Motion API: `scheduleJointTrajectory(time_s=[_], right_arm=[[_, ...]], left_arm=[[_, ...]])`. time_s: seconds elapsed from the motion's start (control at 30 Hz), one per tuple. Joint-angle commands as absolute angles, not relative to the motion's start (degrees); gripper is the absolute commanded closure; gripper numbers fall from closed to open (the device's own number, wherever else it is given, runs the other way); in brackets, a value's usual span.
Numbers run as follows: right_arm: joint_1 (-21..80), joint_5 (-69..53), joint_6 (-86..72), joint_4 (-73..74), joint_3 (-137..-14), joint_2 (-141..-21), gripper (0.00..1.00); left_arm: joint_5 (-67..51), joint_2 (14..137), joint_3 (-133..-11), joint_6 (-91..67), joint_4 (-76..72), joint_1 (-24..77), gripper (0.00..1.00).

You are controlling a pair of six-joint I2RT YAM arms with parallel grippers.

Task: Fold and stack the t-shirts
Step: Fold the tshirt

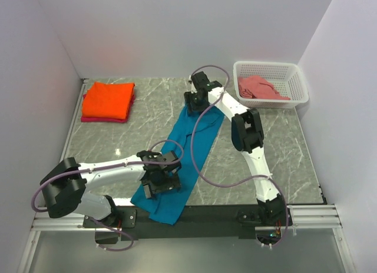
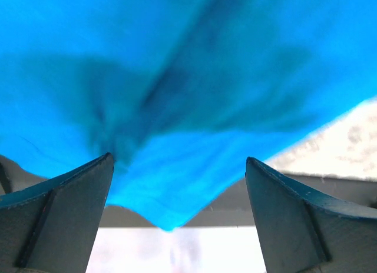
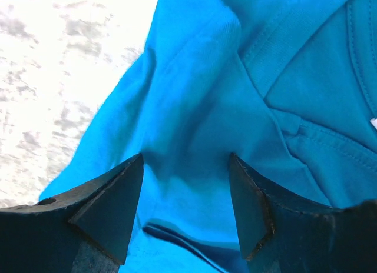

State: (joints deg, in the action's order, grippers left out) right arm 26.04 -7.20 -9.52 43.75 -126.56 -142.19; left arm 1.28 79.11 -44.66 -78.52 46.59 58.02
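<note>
The teal-blue t-shirt (image 1: pixel 189 145) lies in a long strip from the table's middle back to its near edge, its lower end hanging over the edge. My left gripper (image 1: pixel 160 185) is open right over the shirt's near part; in the left wrist view the cloth (image 2: pixel 188 96) fills the space between the spread fingers (image 2: pixel 70 196). My right gripper (image 1: pixel 194 103) is open over the shirt's far end; the collar area (image 3: pixel 306 61) shows between its fingers (image 3: pixel 112 208). The orange t-shirt (image 1: pixel 108 99) lies folded on the magenta one (image 1: pixel 106 119) at the back left. The salmon-pink t-shirt (image 1: pixel 260 86) lies in the basket.
A white lattice basket (image 1: pixel 297 79) stands at the back right corner. Grey walls close in the marble table (image 1: pixel 283 149) on three sides. A purple cable (image 1: pixel 203 167) loops over the table beside the right arm.
</note>
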Motion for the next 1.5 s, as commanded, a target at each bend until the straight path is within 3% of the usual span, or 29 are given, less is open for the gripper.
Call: scheduleJointTrajectory(time_s=[0.0,0.17,0.4,0.47,0.5,0.7,0.87,1.17,1.47], right_arm=[[26.37,-7.22,-8.01,47.63,-134.26,-143.0,0.33],[26.37,-3.69,-7.38,47.21,-130.1,-133.53,0.3],[27.95,-6.15,-16.33,34.29,-93.68,-108.76,0.3],[29.35,-6.5,-19.85,30.51,-86.61,-104.87,0.23],[29.96,-6.42,-20.91,29.45,-81.26,-102.24,0.15],[34.62,-8.0,-24.26,24.35,-69.71,-98.88,0.12],[35.77,-8.7,-25.05,23.03,-67.94,-101.51,0.1],[32.17,-7.3,-25.14,27.15,-75.93,-112.93,0.09],[24.71,-8.95,-18.9,33.57,-98.5,-128.3,0.09]], left_arm=[[0.53,76.47,-48.16,-76.39,48.43,59.76,0.01],[5.51,74.01,-51.05,-72.6,47.99,59.68,0.01],[6.51,75.49,-50.36,-60.59,40.45,56.16,0.01],[5.11,76.29,-49.22,-58.2,38.59,56.6,0.01],[2.66,76.64,-48.7,-55.75,36.15,56.95,0.01],[-6.32,78.83,-43.6,-51.07,27.78,58.97,0.01],[-8.52,83.4,-41.66,-51.06,25.32,59.24,0.0],[-11.78,90.16,-45.61,-48.61,20.04,60.47,0.01],[-5.8,102.46,-60.72,-47.46,19.95,60.47,0.0]])
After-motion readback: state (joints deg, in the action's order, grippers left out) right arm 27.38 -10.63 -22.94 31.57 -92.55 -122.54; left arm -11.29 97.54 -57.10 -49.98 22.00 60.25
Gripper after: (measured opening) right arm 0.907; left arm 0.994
